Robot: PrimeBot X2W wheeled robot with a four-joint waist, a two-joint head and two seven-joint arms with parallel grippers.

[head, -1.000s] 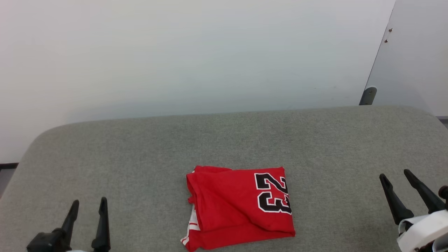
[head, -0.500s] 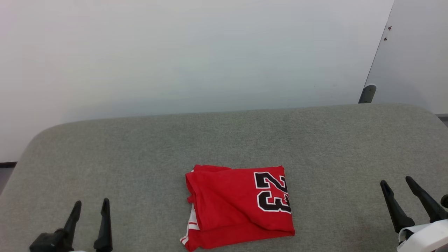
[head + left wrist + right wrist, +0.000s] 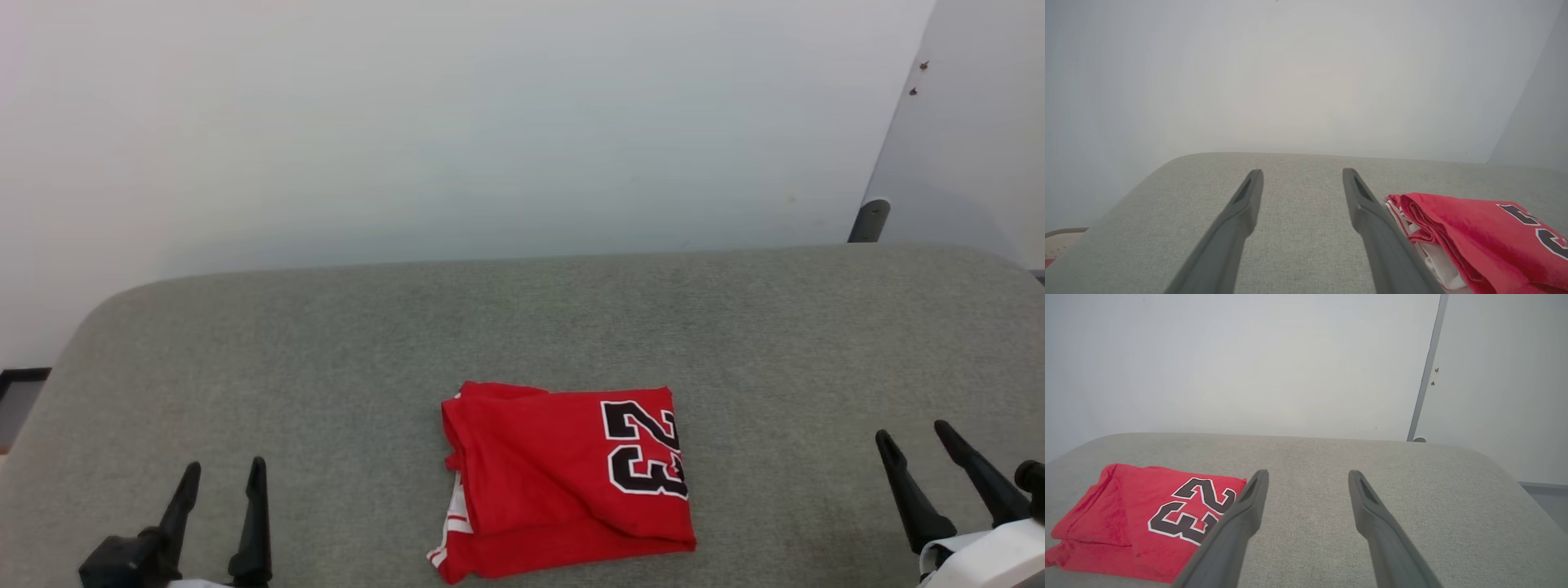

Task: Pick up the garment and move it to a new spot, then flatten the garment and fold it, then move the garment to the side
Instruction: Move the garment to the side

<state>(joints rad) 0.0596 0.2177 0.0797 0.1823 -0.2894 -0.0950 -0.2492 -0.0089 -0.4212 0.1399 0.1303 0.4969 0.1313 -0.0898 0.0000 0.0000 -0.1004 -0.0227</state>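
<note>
Red garment (image 3: 567,478) lies folded at near edge of grey worktop (image 3: 326,367), approx ctr. Left fingers (image 3: 255,514) & right fingers (image 3: 904,482) spread wide, holding nothing, well apart from it, one each side.

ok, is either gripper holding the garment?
No, left gripper and right gripper stand open, both clear of the folded garment.
</note>
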